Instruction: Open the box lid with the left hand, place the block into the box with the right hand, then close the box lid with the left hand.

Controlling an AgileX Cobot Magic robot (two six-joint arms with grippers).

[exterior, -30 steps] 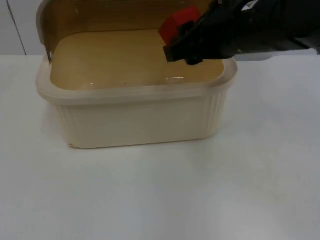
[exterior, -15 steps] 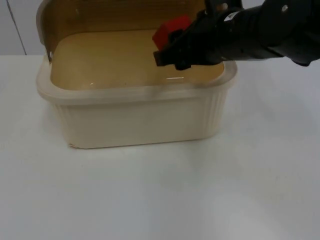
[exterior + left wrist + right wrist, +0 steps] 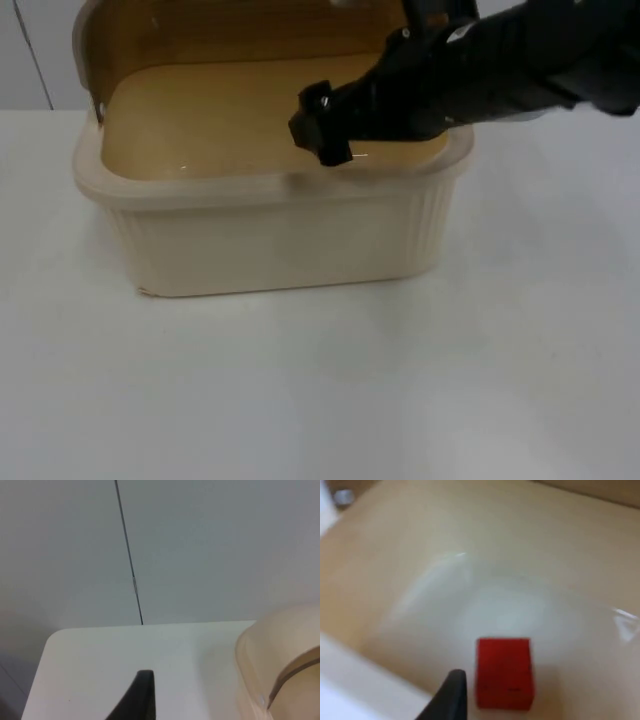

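- From the top view, your right gripper (image 3: 318, 130) reaches over the open box (image 3: 270, 215), above the near wall. A second ago the red block sat between its fingers above the box; now no red shows there, so you have probably just let it go or lowered it out of sight. The lid (image 3: 230, 30) stands upright behind the box, so opening is done.
- The left wrist view puts your left gripper (image 3: 140, 695) apart from the box, over the table (image 3: 100, 650) near the grey wall (image 3: 200, 545); that arm waits. Its jaws: cannot tell.
- In the right wrist view, the block (image 3: 504, 672) looks to rest on the box floor, just beside one fingertip (image 3: 451, 692). It looks nearly cubic, no clear long axis, one flat face toward the camera. The right jaws: open.
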